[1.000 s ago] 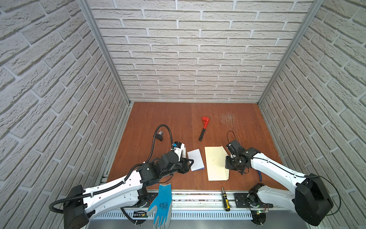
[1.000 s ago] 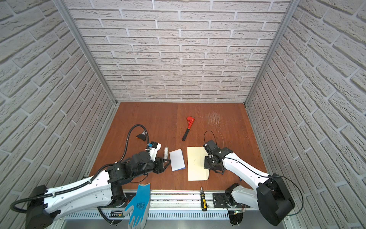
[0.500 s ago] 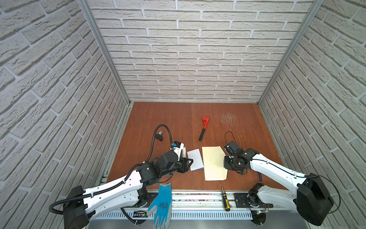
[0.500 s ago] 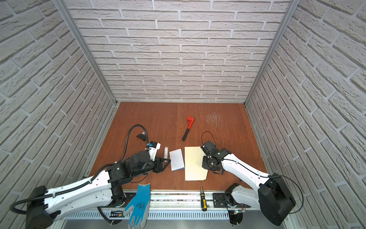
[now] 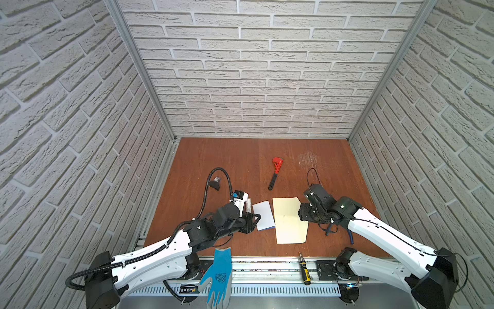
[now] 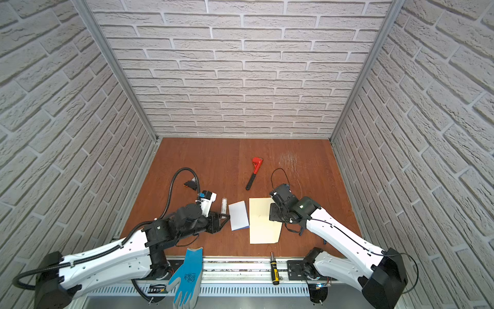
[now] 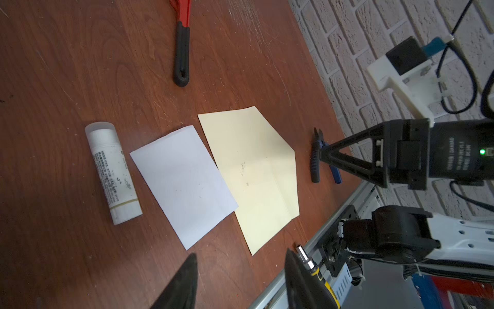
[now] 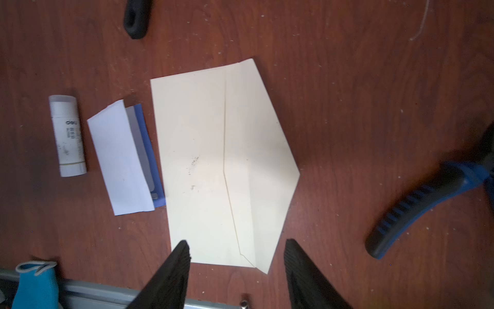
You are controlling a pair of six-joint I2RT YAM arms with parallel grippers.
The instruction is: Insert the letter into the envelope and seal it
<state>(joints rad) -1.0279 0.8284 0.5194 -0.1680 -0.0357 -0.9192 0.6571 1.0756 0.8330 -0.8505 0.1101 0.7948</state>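
Note:
The cream envelope [image 5: 290, 220] [image 6: 264, 220] [image 7: 251, 171] [image 8: 222, 166] lies flat near the table's front, its pointed flap spread open to the right. Just left of it lies the letter [image 5: 263, 215] [image 6: 238, 215] [image 7: 184, 182] [image 8: 120, 160], folded, white back up, with a blue edge showing. My right gripper [image 5: 302, 214] [image 6: 271, 214] [image 8: 237, 242] hovers open over the envelope's flap side with nothing between its fingers. My left gripper [image 5: 258, 220] [image 6: 227, 219] [image 7: 240, 254] is open and empty at the letter's left edge.
A white glue stick [image 5: 248, 204] [image 7: 113, 171] [image 8: 66, 136] lies left of the letter. A red wrench [image 5: 275, 172] [image 7: 181, 40] lies farther back. Blue-handled pliers [image 7: 324, 157] [image 8: 417, 208] sit right of the envelope. A blue glove [image 5: 217, 275] and a screwdriver [image 5: 304, 269] rest on the front rail.
My right gripper went from shut to open and shifted slightly left. The envelope slid a little toward the letter. The left arm has not moved.

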